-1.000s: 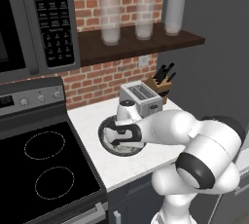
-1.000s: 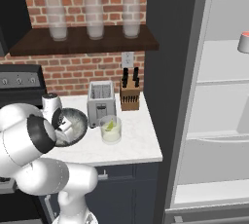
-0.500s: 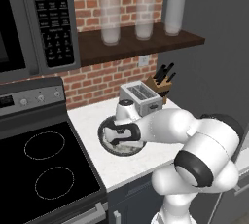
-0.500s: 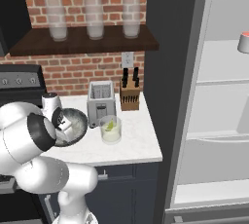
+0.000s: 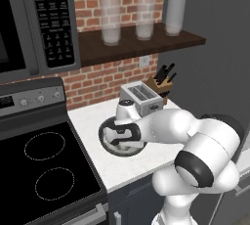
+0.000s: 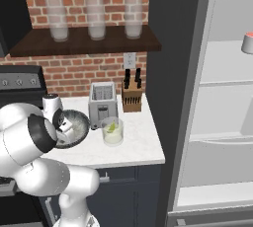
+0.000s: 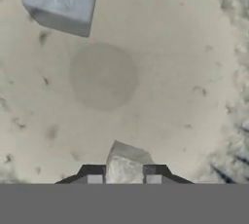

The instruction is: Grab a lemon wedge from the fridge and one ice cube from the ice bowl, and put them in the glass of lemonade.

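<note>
Fingers narrowed since earlier frame, now closed on ice cube, bottom centre, inside ice bowl; second cube upper left.

text: none is being made out | microwave keypad: rows of pale marks are being shown, too blurred to be read | stove control panel: knobs and a small display are being shown, nothing legible
</note>
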